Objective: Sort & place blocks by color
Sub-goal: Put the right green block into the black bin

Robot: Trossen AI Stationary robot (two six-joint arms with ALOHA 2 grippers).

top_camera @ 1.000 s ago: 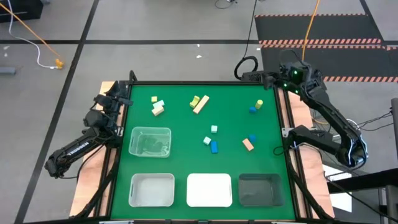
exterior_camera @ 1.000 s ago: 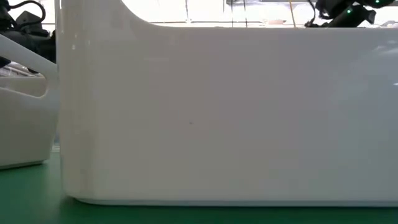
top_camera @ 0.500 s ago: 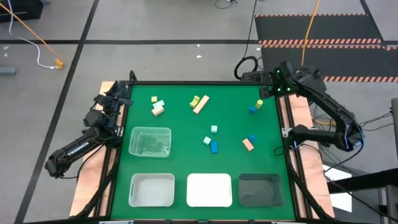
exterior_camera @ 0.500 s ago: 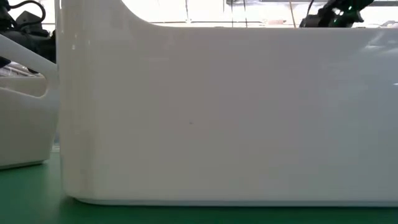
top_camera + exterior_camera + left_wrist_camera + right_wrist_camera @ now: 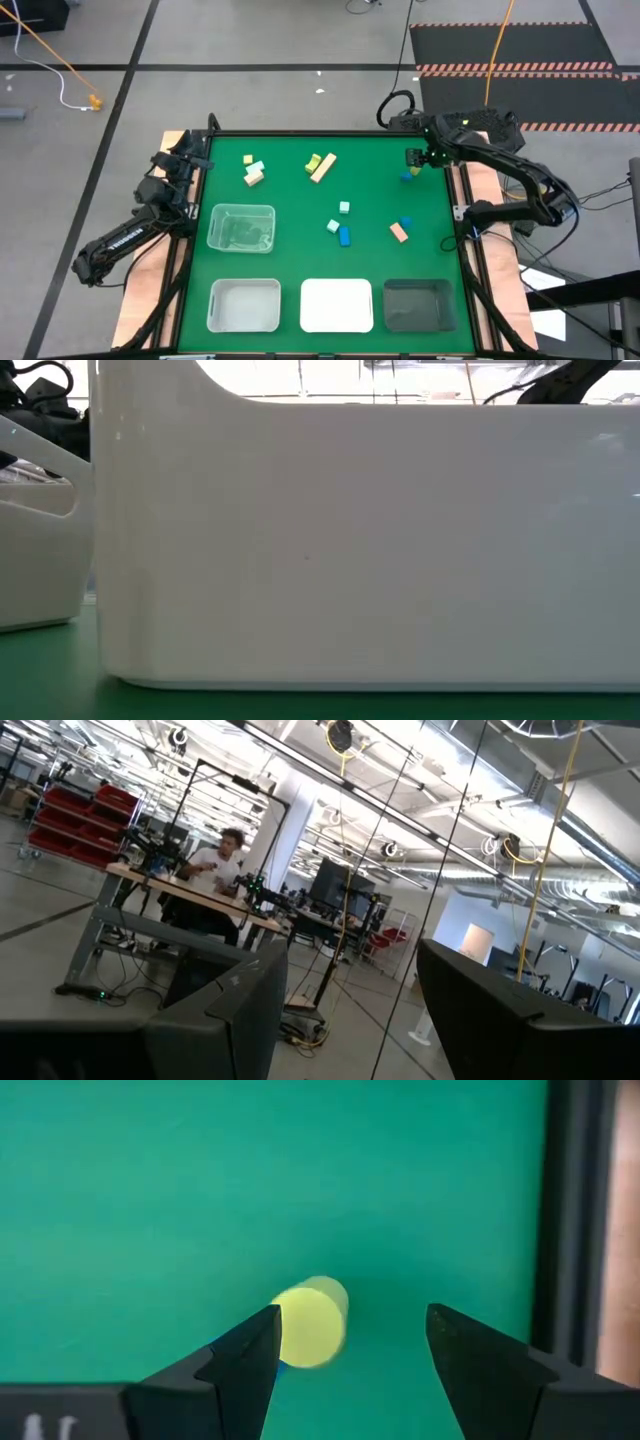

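**A:** From above: the right gripper (image 5: pixel 417 157) hangs over the far-right corner of the green table (image 5: pixel 290 200), right above a yellow-green block (image 5: pixel 416 166) that rests on or against a blue block (image 5: pixel 407 176). The right arm bends in from the table's right edge. What about the other blocks?

**B:** Scattered loose. A tan bar (image 5: pixel 322 169) with a yellow-green piece sits far centre, a small cluster (image 5: pixel 252 170) far left, a mint and blue group (image 5: pixel 341 226) mid-table, and a blue and tan pair (image 5: pixel 400 229) to its right. A clear tray (image 5: pixel 241 227) stands mid-left; a translucent tray (image 5: pixel 244 304), a white tray (image 5: pixel 336 304) and a dark tray (image 5: pixel 418 304) line the near edge. The left gripper (image 5: pixel 166 165) waits at the left edge.

**A:** Table-level view?

**B:** The white tray's wall (image 5: pixel 360 540) fills it; no blocks show.

**A:** Left wrist?

**B:** Fingers spread wide, nothing between them, pointed at the room, where a person (image 5: pixel 215 870) sits at a bench.

**A:** Right wrist?

**B:** Its gripper (image 5: pixel 348 1345) is open and empty, with the yellow-green block (image 5: pixel 310 1323) close to one finger, a sliver of blue beneath it.

**A:** Handling?

**B:** Likely light, rigid and smooth. It looks rounded, so it could roll or slip; centring it between the fingers and pinching across its middle seems safest, without nudging the blue one.
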